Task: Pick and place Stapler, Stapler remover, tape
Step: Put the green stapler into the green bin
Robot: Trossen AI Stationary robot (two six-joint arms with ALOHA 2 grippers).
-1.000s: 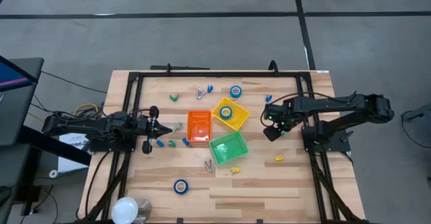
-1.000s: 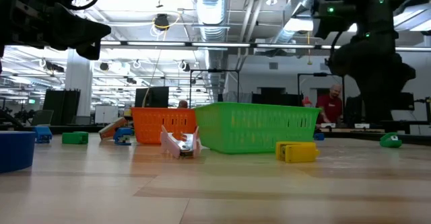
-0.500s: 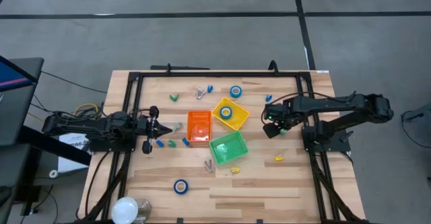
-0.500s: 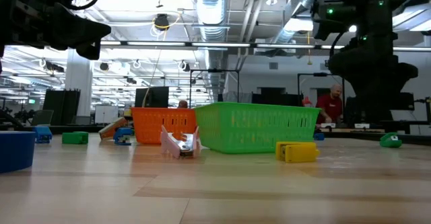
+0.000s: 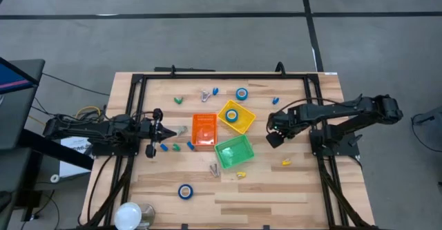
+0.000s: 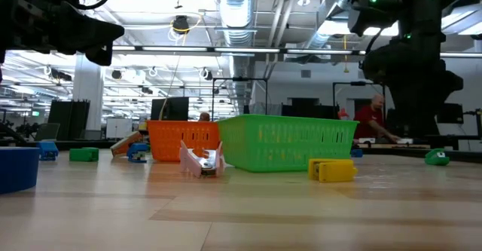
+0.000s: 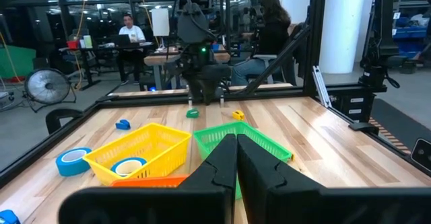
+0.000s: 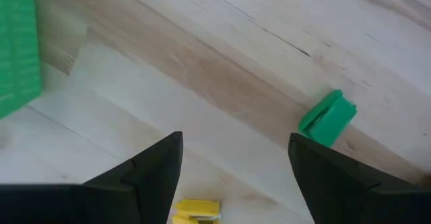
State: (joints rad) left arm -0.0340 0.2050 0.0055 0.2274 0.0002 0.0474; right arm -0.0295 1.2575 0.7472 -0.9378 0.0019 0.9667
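Note:
One tape roll (image 5: 242, 93) lies flat on the table at the far side. Another tape roll (image 5: 231, 115) sits in the yellow bin (image 5: 243, 123), and a third (image 5: 185, 191) lies near the front edge. Small staplers and stapler removers in blue, green, yellow and silver lie scattered around the bins. My right gripper (image 5: 274, 135) hangs open above bare wood, right of the green bin (image 5: 234, 151), fingers pointing down. In its wrist view, a small green piece (image 8: 327, 118) and a yellow piece (image 8: 196, 209) lie below my right gripper (image 8: 236, 167). My left gripper (image 7: 236, 143) is shut and level at the table's left (image 5: 159, 128), holding nothing.
An orange bin (image 5: 204, 130) stands left of the yellow and green ones. A black frame (image 5: 207, 77) runs around the table. A yellow piece (image 5: 286, 162) and a silver one (image 5: 214, 169) lie near the green bin. People sit at desks beyond the table.
My right gripper has edged a little toward the table's left, nearer the green bin. It stays open and points down. Nothing on the table has moved.

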